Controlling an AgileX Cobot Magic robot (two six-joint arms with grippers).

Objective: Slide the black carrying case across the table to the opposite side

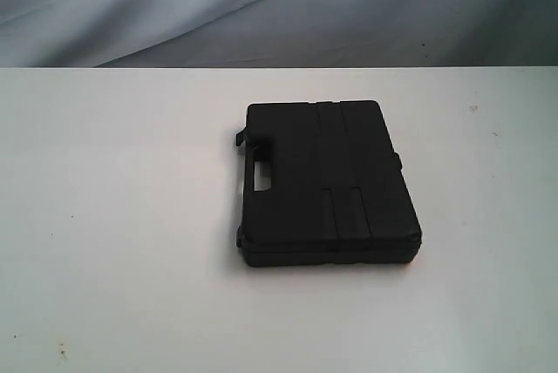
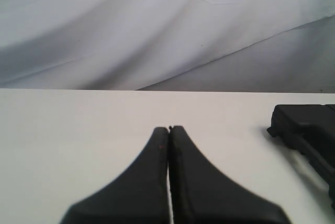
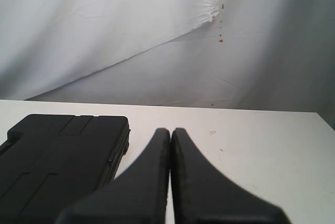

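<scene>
Left hand (image 2: 169, 127) and right hand (image 3: 170, 129) are both pinched fully closed, empty, probably to serve as blunt pushers. Black carrying case (image 1: 327, 183) lies flat just right of centre on the white bench (image 1: 122, 216), untouched.

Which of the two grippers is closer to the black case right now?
The right gripper: the black case lies close beside its shut jaws; the left gripper sees only a corner, farther off.

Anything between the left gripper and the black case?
No. In the left wrist view, only bare white table lies between the left gripper, jaws shut, and the black case. The two are apart.
</scene>
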